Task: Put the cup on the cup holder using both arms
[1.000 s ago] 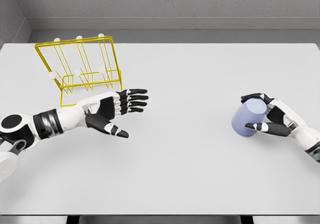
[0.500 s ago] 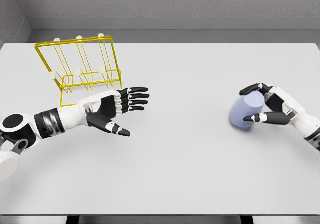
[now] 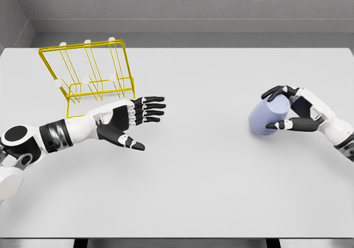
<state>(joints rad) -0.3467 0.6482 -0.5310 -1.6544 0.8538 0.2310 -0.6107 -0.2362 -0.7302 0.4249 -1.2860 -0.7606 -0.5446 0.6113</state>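
Head view, only 1 camera. I see my right hand (image 3: 291,110) wrapped around the lavender cup (image 3: 268,117): fingers curl over its top edge, thumb lies across its lower front. The cup is tilted, held on the hand's inner side, over the white table (image 3: 221,181) at its right part. My left hand (image 3: 128,120) is open and holds nothing, fingers straight and spread, thumb angled down. Just behind that hand's knuckles stands the yellow wire cup holder (image 3: 88,76), upright, with 3 white-tipped pegs on top. Cup and holder are well apart.
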